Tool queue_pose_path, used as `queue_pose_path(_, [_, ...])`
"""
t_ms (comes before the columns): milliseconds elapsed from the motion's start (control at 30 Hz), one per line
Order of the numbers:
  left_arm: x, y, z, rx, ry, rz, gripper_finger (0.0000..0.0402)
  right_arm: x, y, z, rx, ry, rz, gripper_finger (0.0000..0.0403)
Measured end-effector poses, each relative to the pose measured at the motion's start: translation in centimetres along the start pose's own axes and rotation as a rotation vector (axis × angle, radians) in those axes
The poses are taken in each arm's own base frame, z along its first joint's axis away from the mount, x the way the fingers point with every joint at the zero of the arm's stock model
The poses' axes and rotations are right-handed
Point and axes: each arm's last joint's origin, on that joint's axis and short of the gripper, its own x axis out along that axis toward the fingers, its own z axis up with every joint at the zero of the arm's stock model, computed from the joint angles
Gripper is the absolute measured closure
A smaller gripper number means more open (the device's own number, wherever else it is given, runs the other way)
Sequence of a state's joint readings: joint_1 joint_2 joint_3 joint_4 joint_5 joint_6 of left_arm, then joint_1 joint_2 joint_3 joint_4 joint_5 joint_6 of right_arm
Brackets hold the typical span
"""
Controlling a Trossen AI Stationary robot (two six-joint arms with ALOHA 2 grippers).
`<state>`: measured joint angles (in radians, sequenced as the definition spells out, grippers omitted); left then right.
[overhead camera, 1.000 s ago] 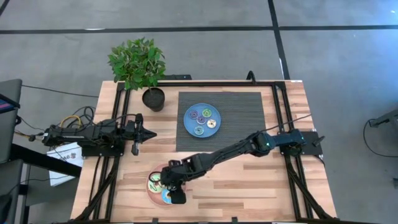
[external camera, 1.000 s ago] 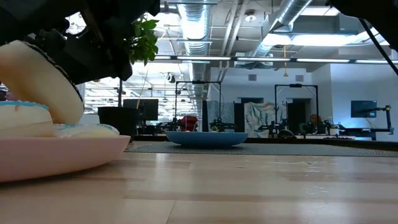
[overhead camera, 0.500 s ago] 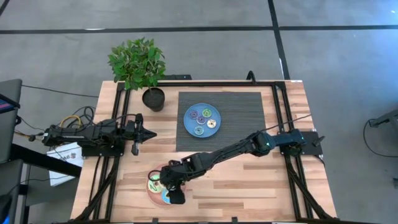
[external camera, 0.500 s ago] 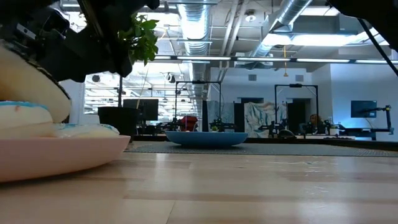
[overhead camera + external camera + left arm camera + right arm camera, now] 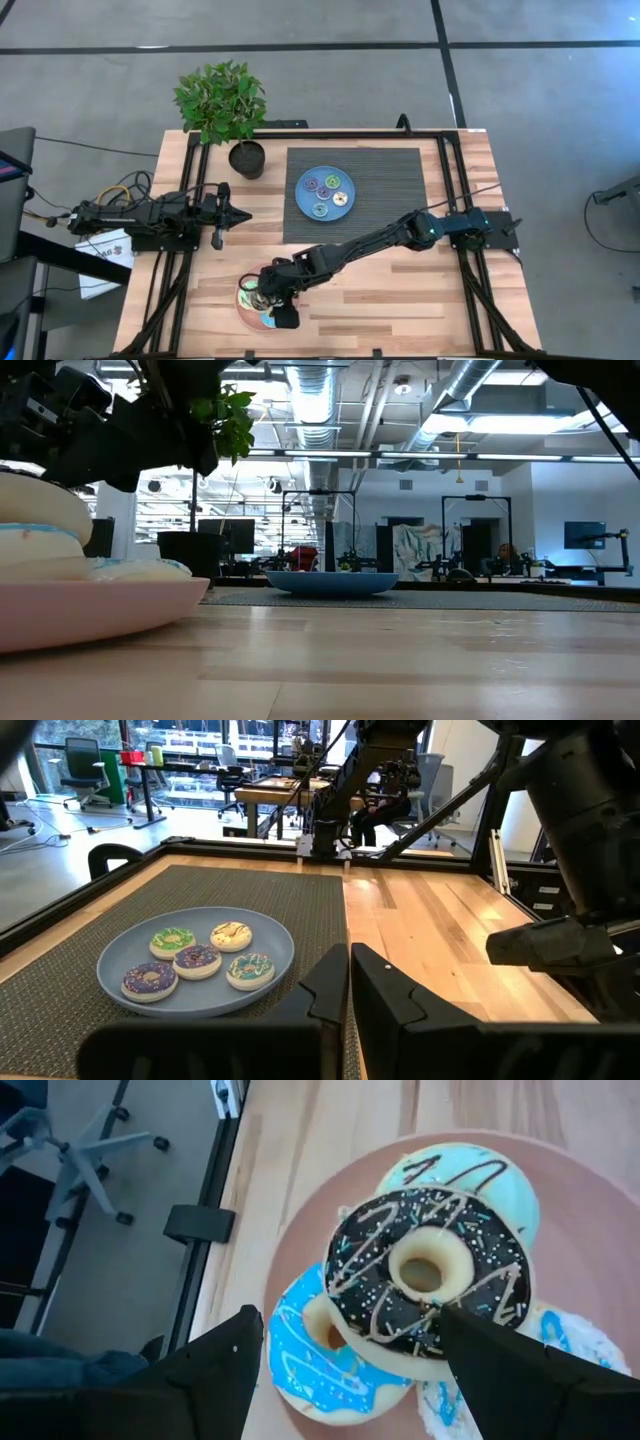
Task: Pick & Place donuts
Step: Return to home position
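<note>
My right gripper (image 5: 274, 306) (image 5: 350, 1316) hangs open over the pink plate (image 5: 244, 306) (image 5: 300, 1210) near the table's near edge. The dark brown donut (image 5: 425, 1280) (image 5: 40, 505) lies flat on top of a light blue donut (image 5: 465, 1172), a brighter blue one (image 5: 315, 1355) and a white one (image 5: 570, 1342). The open fingers stand on either side of the brown donut. The five mini donuts (image 5: 195, 965) sit on the blue plate (image 5: 324, 192) on the dark mat. My left gripper (image 5: 240, 214) (image 5: 346, 982) waits shut at the table's left side. My right gripper draws up away from the dark brown donut, one finger on each side of it. One fingertip (image 5: 470, 1335) overlaps the donut's rim (image 5: 425, 1342) in the wrist view; I cannot tell whether it touches. The donut rests flat on the donuts beneath it.
A potted plant (image 5: 222, 105) stands at the far left corner beside the dark mat (image 5: 385, 180). Black frame rails (image 5: 462, 270) run along the table's left and right sides. Bare wood (image 5: 400, 300) lies to the right of the pink plate.
The dark brown donut stood tilted on edge above the stack a second ago. It has tipped down and now lies flat on the donuts on the pink plate. My right gripper has shifted slightly toward the table's left over the plate.
</note>
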<state>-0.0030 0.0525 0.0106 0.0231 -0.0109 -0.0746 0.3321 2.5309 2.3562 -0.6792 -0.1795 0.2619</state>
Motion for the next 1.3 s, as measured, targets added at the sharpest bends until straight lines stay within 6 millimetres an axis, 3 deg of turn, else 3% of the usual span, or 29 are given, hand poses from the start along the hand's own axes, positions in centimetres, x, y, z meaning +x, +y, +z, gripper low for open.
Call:
queue_pose_path(167, [0.0, 0.0, 0.0, 0.0, 0.0, 0.0, 0.0393, -1.8, -0.3, 0.3, 0.019, 0.036, -0.015, 0.0111])
queue_pose_path(433, [0.0, 0.0, 0.0, 0.0, 0.0, 0.0, 0.0393, -8.7, 0.2, 2.0, 0.006, 0.03, -0.045, 0.0111])
queue_pose_path(700, [0.0, 0.0, 0.0, 0.0, 0.0, 0.0, 0.0393, -15.0, 3.4, 1.1, -0.127, 0.064, -0.352, 0.0111])
queue_pose_path(867, [0.0, 0.0, 0.0, 0.0, 0.0, 0.0, 0.0393, -17.6, 5.1, 0.3, -0.186, 0.114, -0.387, 0.0123])
queue_pose_path(1000, [0.0, 0.0, 0.0, 0.0, 0.0, 0.0, 0.0393, -17.7, 6.0, -0.7, -0.25, 0.19, -0.388, 0.0179])
queue_pose_path(1133, [0.0, 0.0, 0.0, 0.0, 0.0, 0.0, 0.0393, -17.1, 6.9, -2.1, -0.305, 0.274, -0.405, 0.0268])
queue_pose_path(1300, [0.0, 0.0, 0.0, 0.0, -0.001, 0.0, 0.0393, -16.3, 7.3, -5.6, -0.349, 0.314, -0.426, 0.0375])
